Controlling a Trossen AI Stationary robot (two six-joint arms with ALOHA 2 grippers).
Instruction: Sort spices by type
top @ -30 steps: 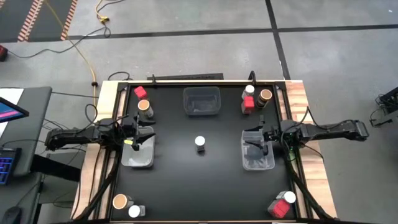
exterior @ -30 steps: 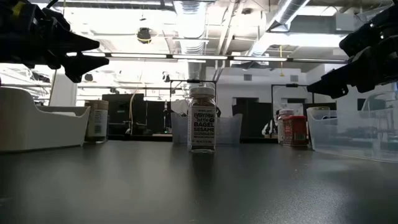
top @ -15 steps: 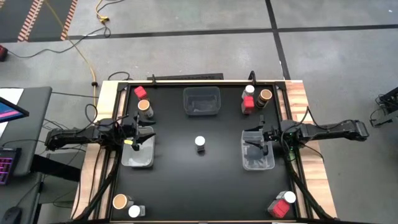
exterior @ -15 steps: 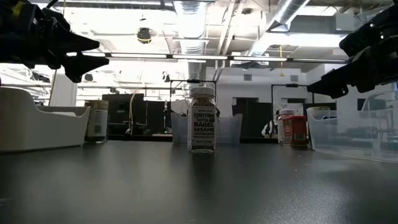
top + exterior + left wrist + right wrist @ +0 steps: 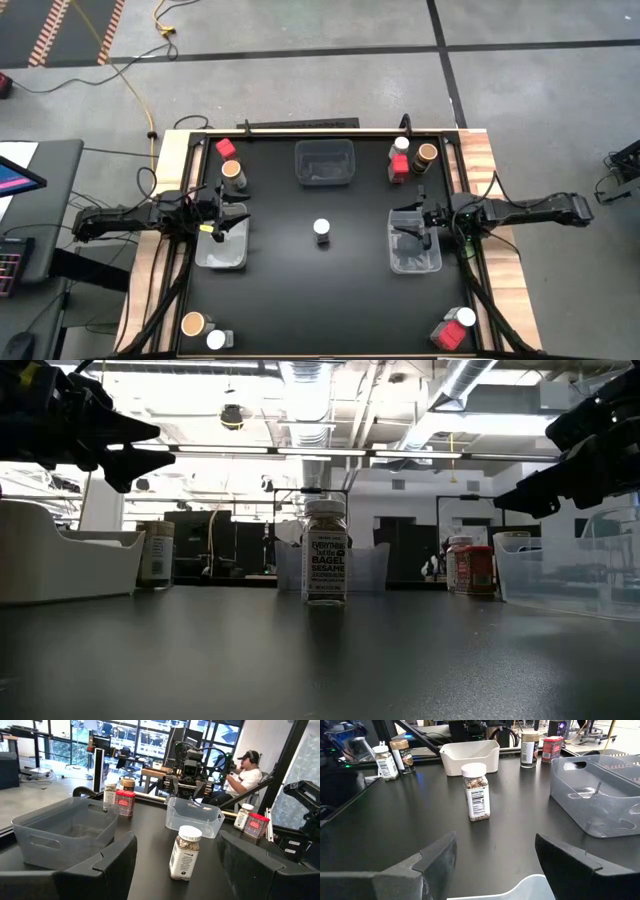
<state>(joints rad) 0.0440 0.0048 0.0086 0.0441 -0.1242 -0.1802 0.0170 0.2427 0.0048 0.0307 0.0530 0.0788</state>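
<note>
A white-capped spice jar (image 5: 321, 229) stands upright at the middle of the black table, also seen as the jar (image 5: 184, 852) and the jar (image 5: 475, 791). A red jar (image 5: 225, 148) and a tan-lidded jar (image 5: 232, 170) stand at the far left. White (image 5: 401, 145), tan (image 5: 427, 154) and red (image 5: 399, 166) jars stand at the far right. A tan jar (image 5: 192, 324) and a white one (image 5: 215, 339) are at the near left, a white (image 5: 465, 318) and a red (image 5: 447, 335) at the near right. My left gripper (image 5: 232, 222) and right gripper (image 5: 408, 228) hover open and hold nothing, each over a side bin and pointing toward the table's middle.
Three plastic bins rest on the table: one at far centre (image 5: 324, 162), one at the left (image 5: 222, 248), one at the right (image 5: 414, 252). A raised frame runs along the table's edges. Bare tabletop surrounds the middle jar. A person (image 5: 247, 770) sits beyond the table's right side.
</note>
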